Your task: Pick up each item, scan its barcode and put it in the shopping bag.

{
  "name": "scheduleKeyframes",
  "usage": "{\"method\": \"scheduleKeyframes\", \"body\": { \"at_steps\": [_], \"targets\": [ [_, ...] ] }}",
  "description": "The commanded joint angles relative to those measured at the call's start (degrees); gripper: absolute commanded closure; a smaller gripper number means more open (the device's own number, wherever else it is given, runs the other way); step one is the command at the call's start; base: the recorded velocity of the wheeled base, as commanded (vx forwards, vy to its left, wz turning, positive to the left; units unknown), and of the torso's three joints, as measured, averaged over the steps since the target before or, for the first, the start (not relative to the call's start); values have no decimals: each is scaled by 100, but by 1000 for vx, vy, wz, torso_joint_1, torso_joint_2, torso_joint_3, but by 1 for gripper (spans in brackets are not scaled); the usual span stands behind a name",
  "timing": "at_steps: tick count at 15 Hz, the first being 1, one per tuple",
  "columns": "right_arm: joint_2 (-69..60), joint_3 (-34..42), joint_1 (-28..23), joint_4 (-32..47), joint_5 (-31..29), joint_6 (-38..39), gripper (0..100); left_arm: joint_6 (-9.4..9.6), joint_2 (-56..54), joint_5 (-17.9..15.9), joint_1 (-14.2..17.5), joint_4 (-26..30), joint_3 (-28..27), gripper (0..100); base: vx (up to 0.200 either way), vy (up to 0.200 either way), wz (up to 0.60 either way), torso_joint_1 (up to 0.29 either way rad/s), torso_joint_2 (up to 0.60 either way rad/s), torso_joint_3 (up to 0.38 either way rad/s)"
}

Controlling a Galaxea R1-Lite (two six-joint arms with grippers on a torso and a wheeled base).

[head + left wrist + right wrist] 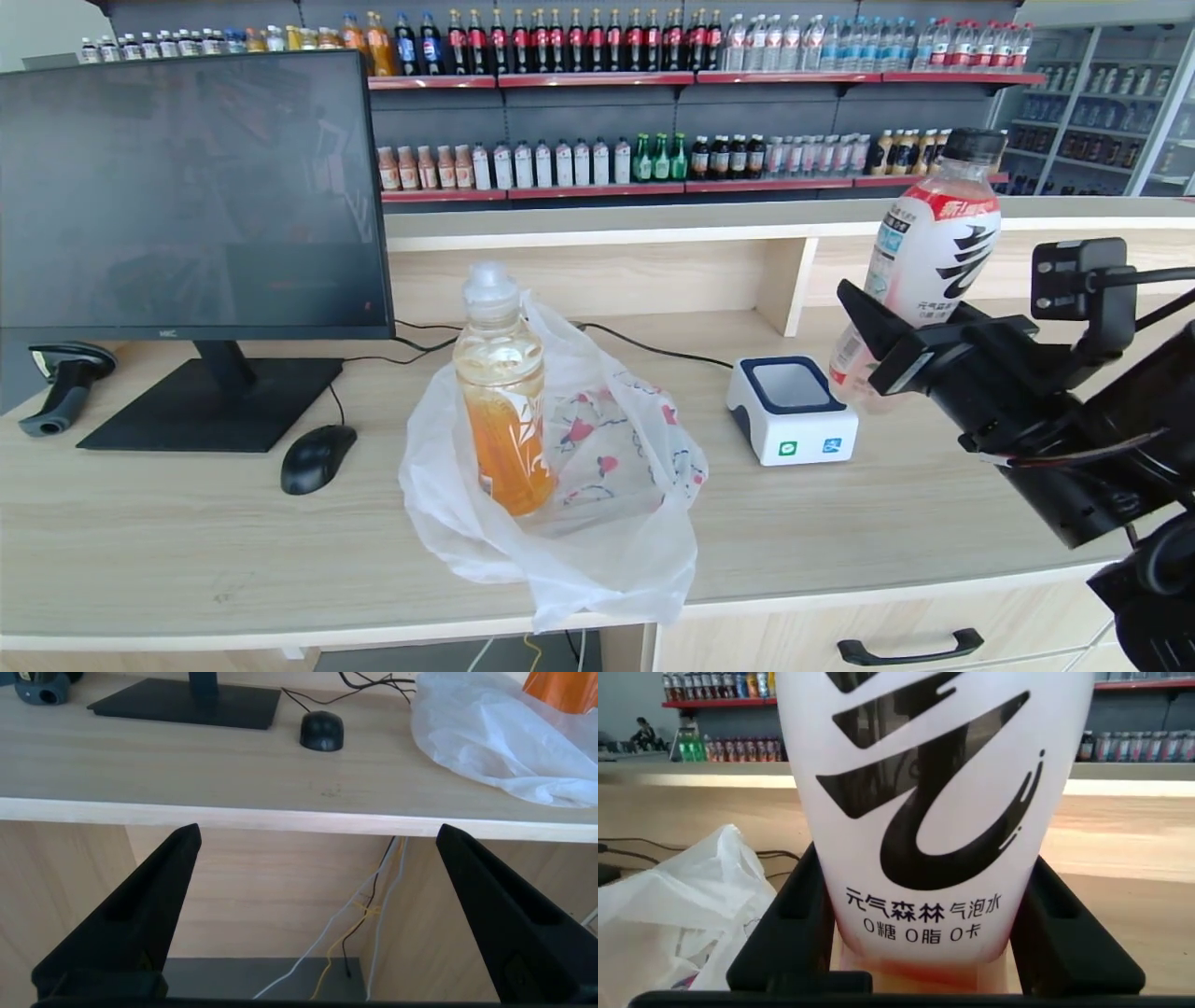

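Handheld scanner (61,387): rests on the desk (187,541), far to the left of both claws.
Monitor (187,187) and mouse (317,457): beyond the left claw, on the desk top above it.
Left claw (318,835): fingers spread wide, holding nothing; it hangs in front of the desk edge, lower than the desk top.
Shopping bag (607,551): lies open on the desk, well to the left of the right claw, up and to the right of the left claw.
Orange bottle (504,401): stands upright inside the shopping bag, cap up.
Barcode scanner (792,409): sits just left of and below the right claw, its window facing up.
White bottle (929,252): clamped low on its body, raised off the desk; its base hangs just beside the barcode scanner's right side.
Long axis: near upright, cap up, leaning rightward away from the barcode scanner.
Facing: the big printed side turns toward the right wrist; where the barcode sits I cannot tell for sure.
Right claw (920,336): closed around the white bottle, one finger on each side.
Key relation: the barcode scanner lies leftward and down from the held bottle, and the right arm is much the nearer; the bottle likely needs tipping toward the window.
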Motion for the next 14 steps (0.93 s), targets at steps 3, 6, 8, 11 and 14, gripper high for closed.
{"method": "scheduleKeyframes", "body": {
  "at_steps": [3,6,8,11,14],
  "targets": [
    [322,-218,-8,-14,-349,88,100,-4,-2,1,-1,-2,0,0,0,0,0,0,0,0],
    [252,-359,44,-14,-604,316,100,-4,-2,1,-1,-2,0,0,0,0,0,0,0,0],
    [243,-465,53,-14,-604,290,100,-4,-2,1,-1,-2,0,0,0,0,0,0,0,0],
    [278,-570,62,-14,-622,281,100,22,-2,1,-1,7,0,0,0,0,0,0,0,0],
    [217,-535,44,-14,-613,272,100,84,-2,-7,-1,7,0,0,-67,0,0,-1,4,-2]
  ]
}}
